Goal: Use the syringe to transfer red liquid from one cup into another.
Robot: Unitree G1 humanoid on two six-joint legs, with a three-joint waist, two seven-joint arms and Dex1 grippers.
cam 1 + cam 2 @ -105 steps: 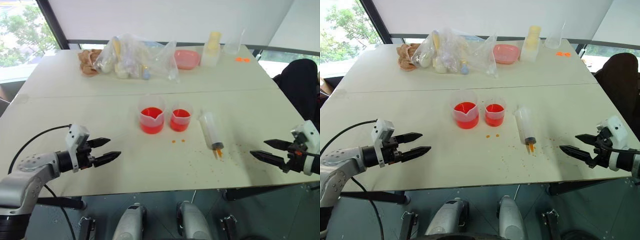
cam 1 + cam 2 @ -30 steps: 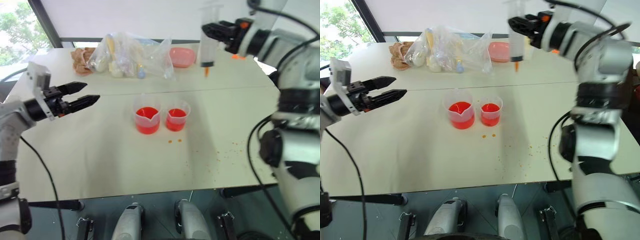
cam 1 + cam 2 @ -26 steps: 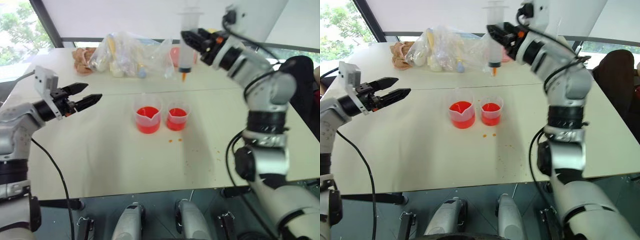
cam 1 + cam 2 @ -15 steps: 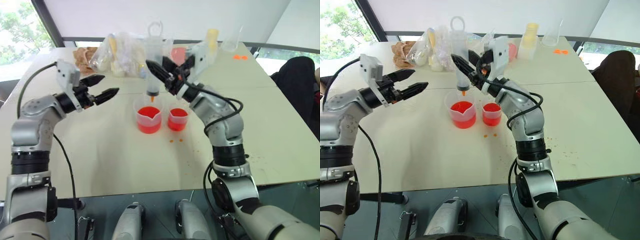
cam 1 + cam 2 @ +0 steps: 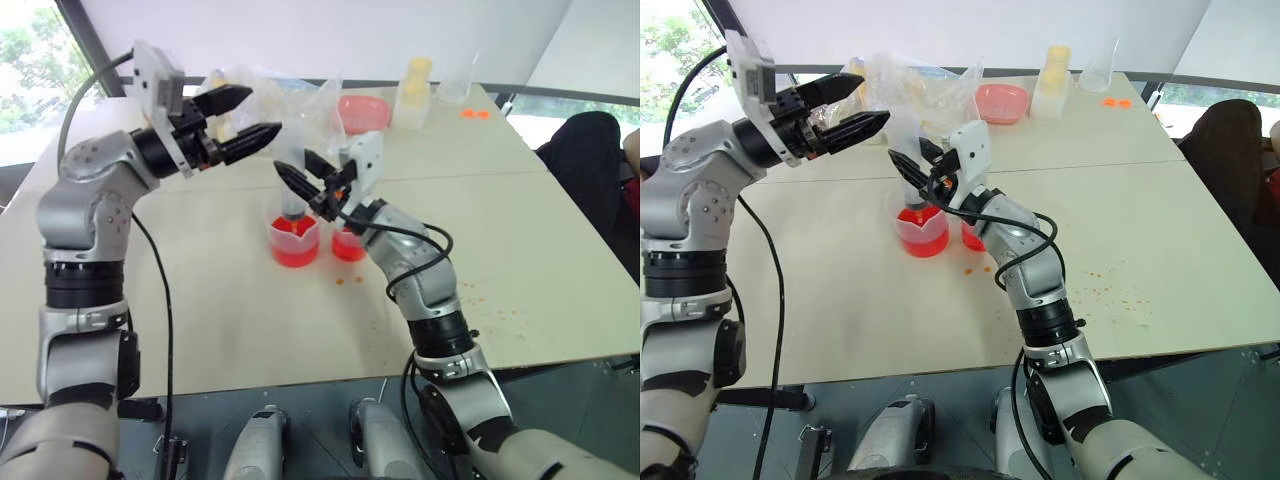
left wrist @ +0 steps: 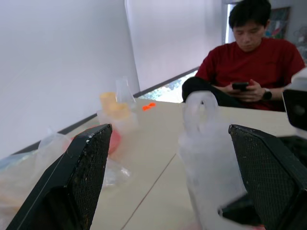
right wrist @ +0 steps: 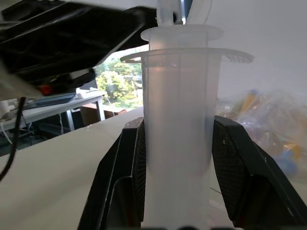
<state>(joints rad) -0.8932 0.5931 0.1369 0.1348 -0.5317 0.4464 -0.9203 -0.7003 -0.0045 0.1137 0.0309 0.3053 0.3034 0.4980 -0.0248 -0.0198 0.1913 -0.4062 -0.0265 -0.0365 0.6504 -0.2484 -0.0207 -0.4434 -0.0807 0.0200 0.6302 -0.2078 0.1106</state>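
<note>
The syringe [image 5: 291, 203] stands upright with its tip down in the wider spouted beaker [image 5: 293, 243], which holds red liquid [image 5: 294, 255]. My right gripper [image 5: 293, 162] is shut on the syringe's barrel [image 7: 182, 124], one finger [image 7: 125, 177] on each side. Right beside the beaker, the smaller cup [image 5: 346, 247] also holds red liquid and is partly hidden by my right arm. My left gripper [image 5: 264, 110] hangs open just above and left of the syringe's top. The plunger ring [image 6: 201, 108] rises between its spread fingers [image 6: 81, 177] without touching them.
Clear plastic bags [image 5: 285, 90] of items, a pink bowl [image 5: 362, 112], a yellow-capped bottle [image 5: 412, 90] and a clear flask [image 5: 456, 88] line the table's far side. Orange droplets [image 5: 350, 282] speckle the table. A person in a red shirt [image 6: 254, 57] sits at the right.
My right gripper has brought the syringe down and left, so its tip is now in the beaker. My left gripper, still open, has risen and moved right to the syringe's top.
</note>
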